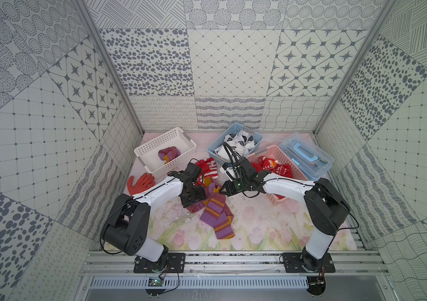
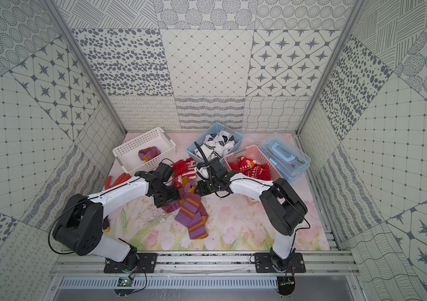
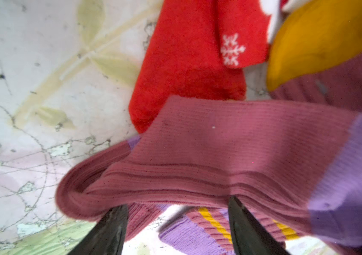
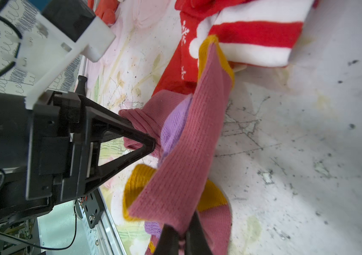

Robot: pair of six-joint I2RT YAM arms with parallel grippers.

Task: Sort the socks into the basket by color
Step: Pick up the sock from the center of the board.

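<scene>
Mauve ribbed knit with mustard trim: one striped sock [image 4: 186, 154] is pinched in the closed right gripper [image 4: 182, 231]. The left gripper [image 3: 177, 204] is held with fingers apart, mauve fabric draped across them. More striped socks [image 1: 217, 216] are spread on the bench [image 1: 272, 229] beneath; red socks [image 1: 208, 169] lie beyond, before the white basket [image 1: 175, 163]. Folded purple socks [image 1: 168, 153] are contained in it.

Mauve sock [image 4: 197, 132]: I am seeing ribbed knit cloth, matt. Red sock [image 3: 182, 72]: fleecy cloth, looking fuzzy. My fingers [image 4: 169, 240]: black plastic, showing matt and smooth. Tabletop [image 4: 308, 154]: printed floral sheet, showing cracks and flaked patches. White basket [image 1: 152, 148]: perforated plastic, shining faintly. Orange glove [image 1: 140, 182]: looking rubbery.
</scene>
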